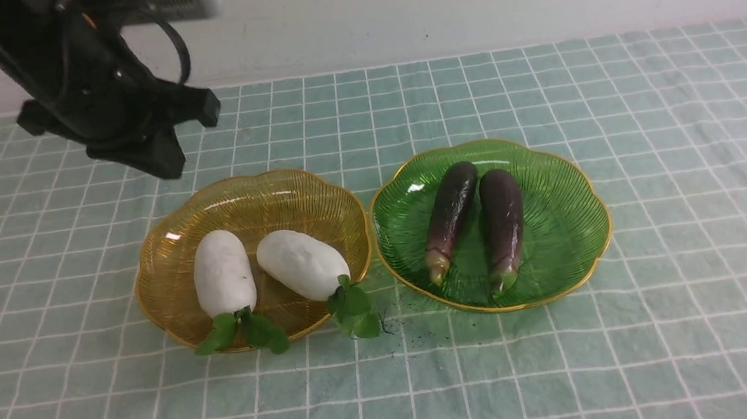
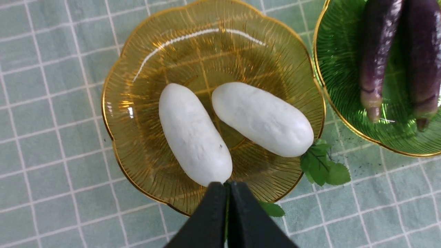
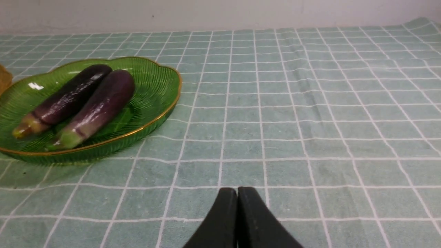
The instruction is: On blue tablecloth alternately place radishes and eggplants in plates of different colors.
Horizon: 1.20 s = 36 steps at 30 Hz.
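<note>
While both tools, left (image 1: 169,168) and right (image 3: 237,190), are closed and empty, cloth (image 1: 706,202) lies open at three o'clock of the green plate (image 1: 565,217).

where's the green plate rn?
Front view: the green plate sits just right of center on the cloth, directly right of the amber plate, with both eggplants in it.
</note>
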Each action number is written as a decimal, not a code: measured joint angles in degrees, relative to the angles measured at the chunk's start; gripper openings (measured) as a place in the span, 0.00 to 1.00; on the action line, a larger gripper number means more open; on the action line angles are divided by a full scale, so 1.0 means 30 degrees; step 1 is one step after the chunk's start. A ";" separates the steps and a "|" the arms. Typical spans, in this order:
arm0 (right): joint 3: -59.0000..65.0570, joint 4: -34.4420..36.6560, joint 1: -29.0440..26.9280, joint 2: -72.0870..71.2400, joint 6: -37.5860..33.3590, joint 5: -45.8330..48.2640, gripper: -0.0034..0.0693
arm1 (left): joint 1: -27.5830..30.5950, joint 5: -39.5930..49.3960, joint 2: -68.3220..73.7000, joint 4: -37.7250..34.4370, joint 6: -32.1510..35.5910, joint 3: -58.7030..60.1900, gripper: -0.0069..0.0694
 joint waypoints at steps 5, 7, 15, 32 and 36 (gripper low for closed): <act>0.0000 0.0000 -0.0442 0.0000 0.0000 0.0000 0.03 | 0.0000 0.0188 -0.1973 0.0206 0.0000 0.0000 0.08; 0.0000 0.0000 -0.0442 0.0000 0.0000 0.0000 0.03 | 0.0000 0.0231 -0.2672 0.0275 0.0000 0.0000 0.08; 0.0000 0.0000 -0.0446 0.0000 0.0000 0.0000 0.03 | 0.0000 0.0255 -0.6142 0.0313 0.0000 0.0799 0.08; 0.0000 0.0000 -0.0446 0.0000 0.0000 0.0000 0.03 | 0.0000 -0.9975 -2.1068 -0.1273 0.0513 1.9452 0.08; 0.0000 0.0000 -0.0446 0.0000 0.0000 0.0000 0.03 | 0.0000 -1.2468 -2.3331 -0.1206 0.0578 2.1740 0.08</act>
